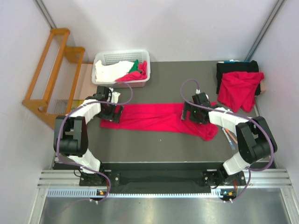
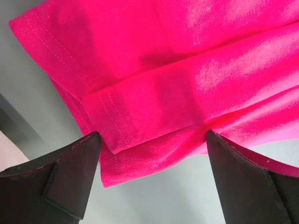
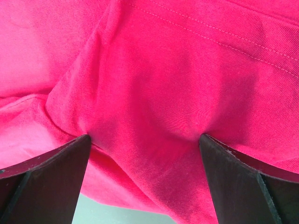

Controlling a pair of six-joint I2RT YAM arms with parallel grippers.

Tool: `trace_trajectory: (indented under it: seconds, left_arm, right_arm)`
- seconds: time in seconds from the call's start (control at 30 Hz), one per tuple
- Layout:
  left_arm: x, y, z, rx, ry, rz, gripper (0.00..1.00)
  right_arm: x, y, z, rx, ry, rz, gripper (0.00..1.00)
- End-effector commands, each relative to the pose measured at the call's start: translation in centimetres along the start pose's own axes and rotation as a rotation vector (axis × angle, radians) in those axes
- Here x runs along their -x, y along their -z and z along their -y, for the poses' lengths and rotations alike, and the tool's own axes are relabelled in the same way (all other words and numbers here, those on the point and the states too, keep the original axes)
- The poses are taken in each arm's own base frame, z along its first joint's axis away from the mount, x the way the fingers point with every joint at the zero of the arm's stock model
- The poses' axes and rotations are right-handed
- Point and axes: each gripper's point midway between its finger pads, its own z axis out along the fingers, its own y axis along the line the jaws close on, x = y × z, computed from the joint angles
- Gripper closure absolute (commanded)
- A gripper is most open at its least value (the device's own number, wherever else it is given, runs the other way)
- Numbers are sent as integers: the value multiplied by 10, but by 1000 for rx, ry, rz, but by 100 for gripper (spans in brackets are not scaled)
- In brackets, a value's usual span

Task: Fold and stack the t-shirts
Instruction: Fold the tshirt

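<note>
Seen from above, a red t-shirt (image 1: 154, 117) is stretched across the middle of the table (image 1: 163, 144), the left gripper (image 1: 112, 112) at its left end, the right gripper (image 1: 190, 113) toward its right. At the left wrist, fingers (image 2: 70, 177) are held spread astride the stitched hem, unclamped. At the right wrist, fingers (image 3: 243, 182) are likewise parted over cloth.

You're seeing soft matt cloth on the t-shirt (image 2: 187, 70), stitched hem. Left gripper's fingers (image 2: 70, 182): matt black. Table (image 1: 159, 144): matt grey. Basket (image 1: 122, 55): white plastic. Rack (image 1: 44, 70): wood.
</note>
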Motion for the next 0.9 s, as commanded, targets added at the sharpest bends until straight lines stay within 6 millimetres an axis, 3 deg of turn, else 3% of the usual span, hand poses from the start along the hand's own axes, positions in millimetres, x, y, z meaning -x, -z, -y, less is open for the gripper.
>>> trace_trajectory:
  seconds: [0.0, 0.17, 0.4, 0.63, 0.73, 0.87]
  left_arm:
    - [27, 10, -10, 36, -5, 86, 1]
    - [29, 10, -10, 40, 2, 91, 1]
    - [54, 9, -27, 82, 67, 145, 1]
    - [52, 0, -28, 72, 78, 117, 1]
    - [51, 8, -18, 21, 69, 123, 1]
    - [52, 36, -9, -6, 27, 187, 1]
  right_arm:
    - [-56, -20, 5, 14, -14, -161, 0]
    - [-57, -20, 4, 17, -12, -163, 0]
    - [-56, -18, 3, 24, -7, -160, 0]
    - [-55, -16, 3, 23, -4, -155, 0]
    - [-57, -16, 5, 15, -4, -159, 0]
    - [-56, -19, 4, 17, -5, -159, 0]
